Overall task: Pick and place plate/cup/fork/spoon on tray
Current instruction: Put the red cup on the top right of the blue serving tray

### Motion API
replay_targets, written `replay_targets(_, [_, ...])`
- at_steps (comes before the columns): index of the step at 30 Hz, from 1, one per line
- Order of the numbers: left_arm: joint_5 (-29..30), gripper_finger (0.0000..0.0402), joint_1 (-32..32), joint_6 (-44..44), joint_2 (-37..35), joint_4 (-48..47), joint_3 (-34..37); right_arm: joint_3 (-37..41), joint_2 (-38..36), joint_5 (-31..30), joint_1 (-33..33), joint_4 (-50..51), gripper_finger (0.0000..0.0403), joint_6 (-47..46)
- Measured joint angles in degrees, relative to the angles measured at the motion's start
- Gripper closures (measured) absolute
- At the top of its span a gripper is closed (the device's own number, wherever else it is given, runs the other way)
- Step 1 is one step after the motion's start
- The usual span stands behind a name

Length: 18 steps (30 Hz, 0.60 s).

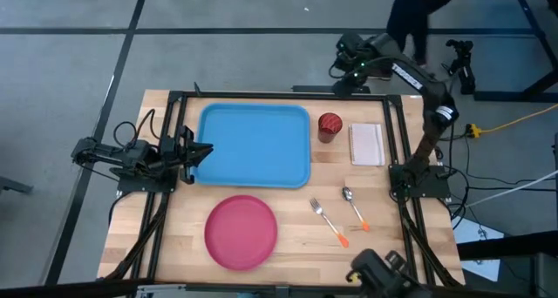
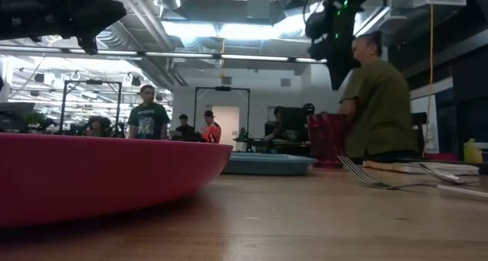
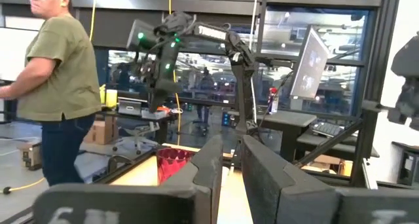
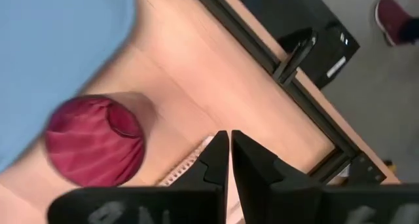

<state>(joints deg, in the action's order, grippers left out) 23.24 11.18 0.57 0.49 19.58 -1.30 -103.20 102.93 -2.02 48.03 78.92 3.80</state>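
Round glossy plate [image 2: 91, 177] (pink-red plastic) lies near slim metal fork [image 2: 374, 177].

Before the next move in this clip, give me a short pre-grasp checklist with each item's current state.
1. Light-blue rectangular plastic tray bare and ready: ok.
2. Small dark red cup upright on the table beside the tray, not gripped: ok.
3. Right tool open for a grasp: not ok, fingers nearly together above the table's far edge.
4. Left tool off the load area: not ok, its tip overhangs the tray's left rim.
5. Pink-red round plate, orange-handled fork and spoon apart on wood: ok.
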Motion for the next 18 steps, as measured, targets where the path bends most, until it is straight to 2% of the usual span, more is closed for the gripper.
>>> replay_targets(4, [0.47, 0.0352, 0.00, 0.04, 0.02, -0.70, 0.00, 2.14, 2.40, -0.42, -0.02, -2.18, 0.0378, 2.44])
replay_targets(11, [5.26, 0.0352, 0.00, 1.50, 0.02, -1.10, 0.00, 4.11, 6.42, -0.56, -0.04, -2.83, 0.0378, 4.22])
replay_targets(14, [5.27, 0.0352, 0.00, 2.24, 0.02, -1.10, 0.00, 3.67, 7.56, -1.84, -0.04, -3.29, 0.0378, 4.14])
replay_targets(18, [5.27, 0.0352, 0.00, 2.37, 0.01, -1.12, 0.00, 3.41, 8.03, -7.02, -0.07, -5.89, 0.0378, 4.10])
